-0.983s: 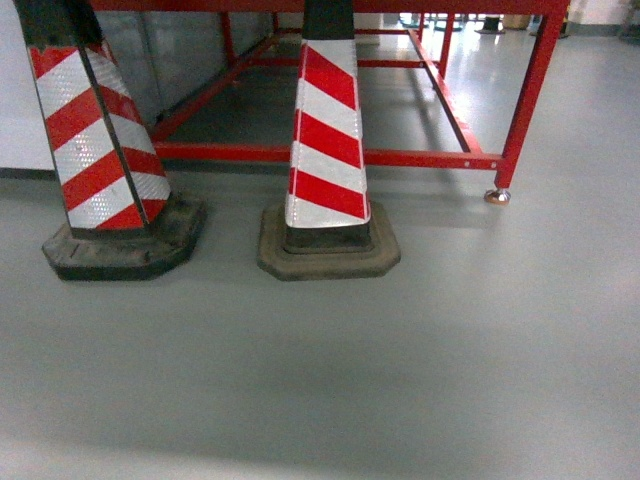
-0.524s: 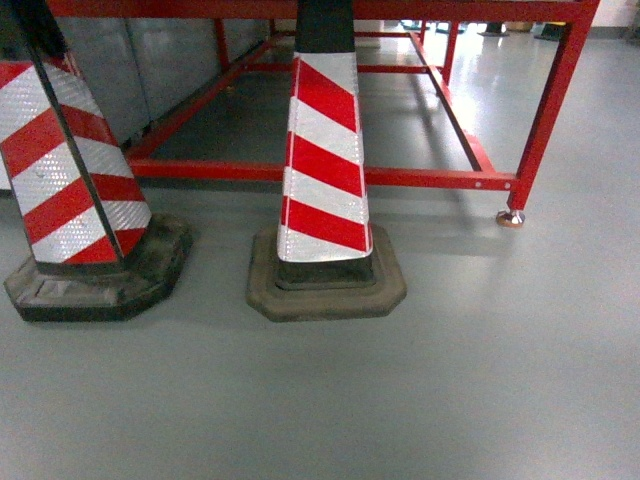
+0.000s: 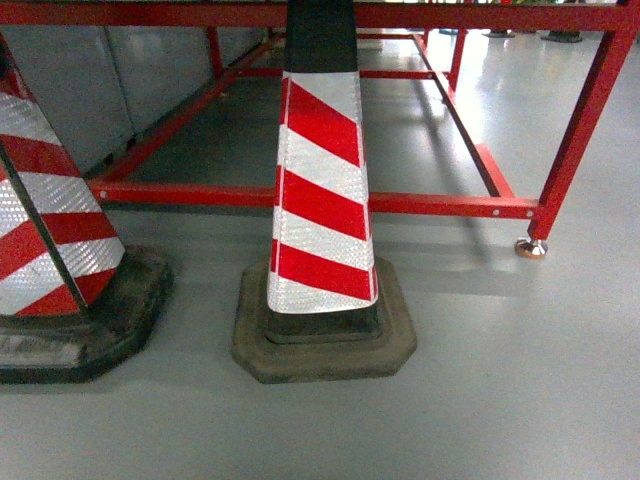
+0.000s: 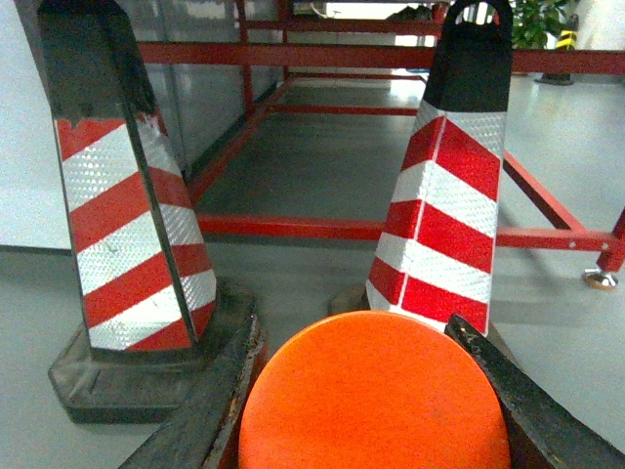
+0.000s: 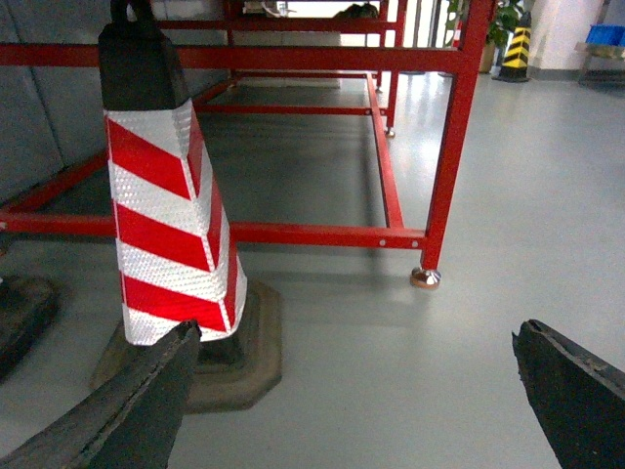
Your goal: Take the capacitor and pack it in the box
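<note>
We are carrying an orange disc (image 4: 374, 396), seemingly rigid and smooth, pinched at its edges by the left end effector (image 4: 376, 410), right end effector (image 5: 361, 391) spread empty.

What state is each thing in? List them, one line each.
Left gripper: shut on orange part.
Orange part: held between the left fingers.
Right gripper: open, empty.
Middle cone: upright on the floor.
Left cone: upright on the floor, partly out of frame.
Red frame: standing behind the cones.
Box: not in view.
</note>
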